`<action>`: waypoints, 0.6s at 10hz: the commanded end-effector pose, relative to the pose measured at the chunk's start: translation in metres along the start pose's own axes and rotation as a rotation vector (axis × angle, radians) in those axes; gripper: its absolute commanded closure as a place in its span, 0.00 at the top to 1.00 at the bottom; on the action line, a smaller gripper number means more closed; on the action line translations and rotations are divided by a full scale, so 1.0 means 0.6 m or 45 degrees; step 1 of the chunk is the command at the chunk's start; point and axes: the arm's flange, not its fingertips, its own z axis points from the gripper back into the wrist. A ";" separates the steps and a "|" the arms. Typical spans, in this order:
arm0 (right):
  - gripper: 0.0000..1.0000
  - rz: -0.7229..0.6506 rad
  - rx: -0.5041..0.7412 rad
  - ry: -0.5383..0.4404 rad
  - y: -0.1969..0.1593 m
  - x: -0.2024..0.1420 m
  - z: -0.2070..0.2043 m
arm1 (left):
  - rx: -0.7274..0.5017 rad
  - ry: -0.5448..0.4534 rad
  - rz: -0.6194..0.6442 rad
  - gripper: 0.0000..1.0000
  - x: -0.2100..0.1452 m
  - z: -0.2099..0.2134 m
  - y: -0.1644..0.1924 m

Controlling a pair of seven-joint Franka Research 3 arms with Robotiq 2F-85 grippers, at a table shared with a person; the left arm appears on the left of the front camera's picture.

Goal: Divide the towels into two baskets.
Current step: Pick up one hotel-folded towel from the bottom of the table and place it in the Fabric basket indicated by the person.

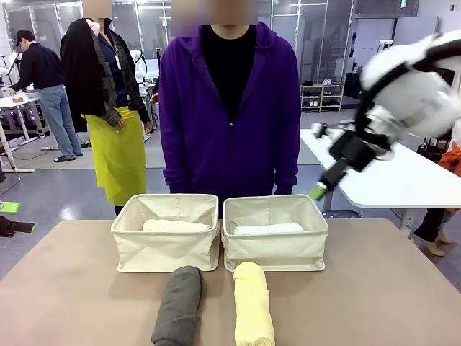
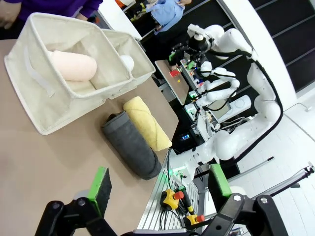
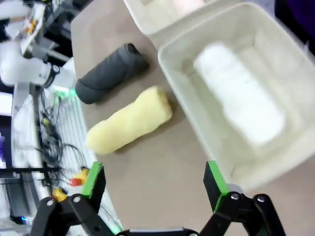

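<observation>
While the pale yellow towel roll [image 1: 253,310] lies beside the dark grey roll [image 1: 178,306] on the table [image 1: 374,288] before the baskets [image 1: 274,252], the right gripper [image 3: 154,174] and left gripper [image 2: 158,179] gape wide and empty, and the soft, light yellow roll probably wants pinching across its middle.

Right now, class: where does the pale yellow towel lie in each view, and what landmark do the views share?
Front view: pale yellow towel, bottom centre.
Left wrist view: middle of the picture.
Right wrist view: left of centre.
Shared landmark: the dark grey towel lying alongside it.
</observation>
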 end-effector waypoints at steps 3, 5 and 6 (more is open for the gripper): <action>1.00 -0.442 0.152 -0.350 0.007 -0.221 0.092 | 0.004 -0.001 0.022 1.00 0.002 0.004 -0.010; 1.00 -0.613 0.164 -0.572 0.029 -0.374 0.153 | 0.004 -0.001 0.022 1.00 0.002 0.004 -0.010; 1.00 -0.552 0.172 -0.630 0.046 -0.443 0.173 | 0.004 -0.001 0.022 1.00 0.002 0.004 -0.010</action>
